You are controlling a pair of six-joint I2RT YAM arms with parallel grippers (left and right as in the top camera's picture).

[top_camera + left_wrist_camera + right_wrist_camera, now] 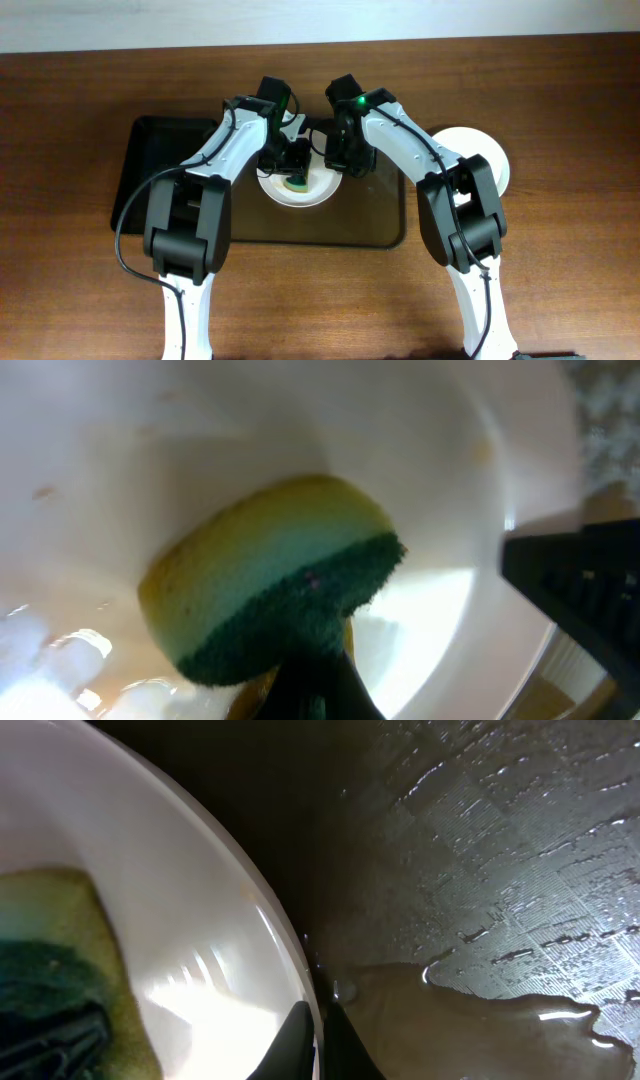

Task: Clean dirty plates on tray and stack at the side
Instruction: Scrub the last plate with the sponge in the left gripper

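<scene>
A white plate [312, 190] is held tilted over the dark brown tray [380, 225]. My right gripper [345, 160] is shut on the plate's rim [318, 1020], one finger on each side. My left gripper [290, 160] is shut on a yellow and green sponge [270, 595] pressed against the plate's inner face [200, 430]. The sponge also shows in the overhead view [297, 182] and at the left of the right wrist view [60, 970]. A stack of white plates [480, 160] sits on the table to the right of the tray.
A smaller glossy black tray [155, 165] lies left of the brown tray, partly under my left arm. The brown tray's textured base [500, 840] is wet, with a puddle [460, 1020]. Bare wooden table lies in front.
</scene>
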